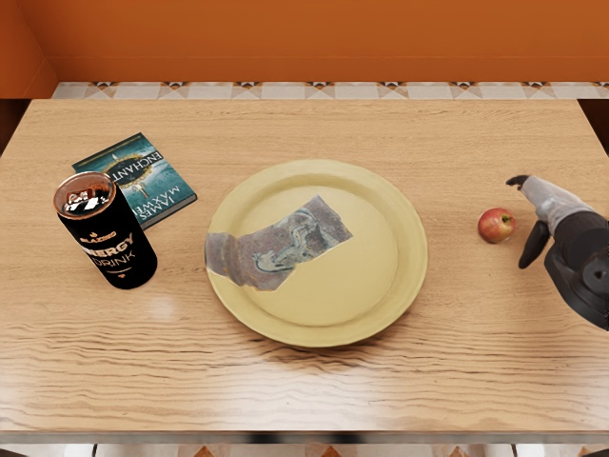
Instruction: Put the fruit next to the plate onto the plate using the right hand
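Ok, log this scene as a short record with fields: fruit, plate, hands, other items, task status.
fruit: apple, on the table right of the plate, not on it
plate: yellow plate, mid-table
hands: right hand open, just right of the apple, apart from it; left hand not in view
other items: energy drink can upright, left of the plate; book lying flat behind the can
task status: apple not yet grasped
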Robot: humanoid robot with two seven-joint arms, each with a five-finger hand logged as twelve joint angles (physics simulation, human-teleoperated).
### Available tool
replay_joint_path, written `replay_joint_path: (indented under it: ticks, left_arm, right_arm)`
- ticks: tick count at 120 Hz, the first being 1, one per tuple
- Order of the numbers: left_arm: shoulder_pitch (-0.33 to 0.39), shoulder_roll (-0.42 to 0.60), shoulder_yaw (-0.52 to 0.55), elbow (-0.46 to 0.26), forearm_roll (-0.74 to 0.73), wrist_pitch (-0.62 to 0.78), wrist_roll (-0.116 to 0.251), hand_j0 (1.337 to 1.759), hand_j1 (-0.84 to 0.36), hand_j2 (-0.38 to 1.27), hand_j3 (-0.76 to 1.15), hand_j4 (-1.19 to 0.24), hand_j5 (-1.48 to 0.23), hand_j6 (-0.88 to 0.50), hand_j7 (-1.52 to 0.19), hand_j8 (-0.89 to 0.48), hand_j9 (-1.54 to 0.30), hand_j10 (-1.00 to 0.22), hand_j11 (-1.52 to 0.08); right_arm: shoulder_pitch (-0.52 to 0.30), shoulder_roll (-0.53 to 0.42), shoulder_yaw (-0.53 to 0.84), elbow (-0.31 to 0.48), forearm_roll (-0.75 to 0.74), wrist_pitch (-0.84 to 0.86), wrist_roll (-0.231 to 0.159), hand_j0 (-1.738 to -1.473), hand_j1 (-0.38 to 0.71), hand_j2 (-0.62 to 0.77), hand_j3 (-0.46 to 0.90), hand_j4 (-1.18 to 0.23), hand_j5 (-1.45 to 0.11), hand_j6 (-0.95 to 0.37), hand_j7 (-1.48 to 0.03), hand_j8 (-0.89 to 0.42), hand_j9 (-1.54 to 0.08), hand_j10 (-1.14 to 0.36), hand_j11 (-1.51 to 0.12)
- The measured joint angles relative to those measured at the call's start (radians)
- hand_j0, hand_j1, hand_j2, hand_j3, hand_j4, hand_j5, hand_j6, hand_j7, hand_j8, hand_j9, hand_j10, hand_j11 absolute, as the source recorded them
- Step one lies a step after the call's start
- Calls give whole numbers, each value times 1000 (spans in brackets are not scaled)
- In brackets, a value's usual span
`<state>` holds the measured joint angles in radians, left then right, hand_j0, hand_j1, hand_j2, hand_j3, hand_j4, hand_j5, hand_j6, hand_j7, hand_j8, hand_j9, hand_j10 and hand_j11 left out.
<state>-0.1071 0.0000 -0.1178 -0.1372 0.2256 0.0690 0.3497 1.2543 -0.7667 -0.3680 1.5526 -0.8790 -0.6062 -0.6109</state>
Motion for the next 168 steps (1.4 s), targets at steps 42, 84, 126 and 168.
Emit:
replay_joint_path:
  ticks: [42,84,126,168]
  left_arm:
    - [-23,0,1,-1,0,0,0,1658,327,4,0,-20,-25,-20,-25,-20,-25,-19,-24]
    - [-19,0,0,-1,0,0,0,1658,327,4,0,-19,-25,-20,-25,-20,-24,-19,-24]
    - [-14,0,-1,-1,0,0,0,1658,327,4,0,-19,-24,-20,-24,-20,-24,-19,-24]
    - [-13,0,-1,-1,0,0,0,1658,327,4,0,-20,-24,-20,-24,-20,-24,-19,-24]
  right_arm:
    - [-12,104,-5,-126,-2,-5,0,-1658,-65,-45,0,-241,-310,-242,-309,-242,-310,-240,-310]
    - [-27,112,23,-103,41,-5,0,-1658,133,-78,0,-405,-524,-406,-524,-406,-524,-405,-524]
    - [-32,111,23,-90,38,-6,-1,-1656,233,-59,-1,-516,-654,-423,-661,-393,-659,-514,-658]
    - [-37,111,23,-88,26,-4,-2,-1647,252,-12,-1,-619,-790,-364,-792,-343,-803,-593,-804]
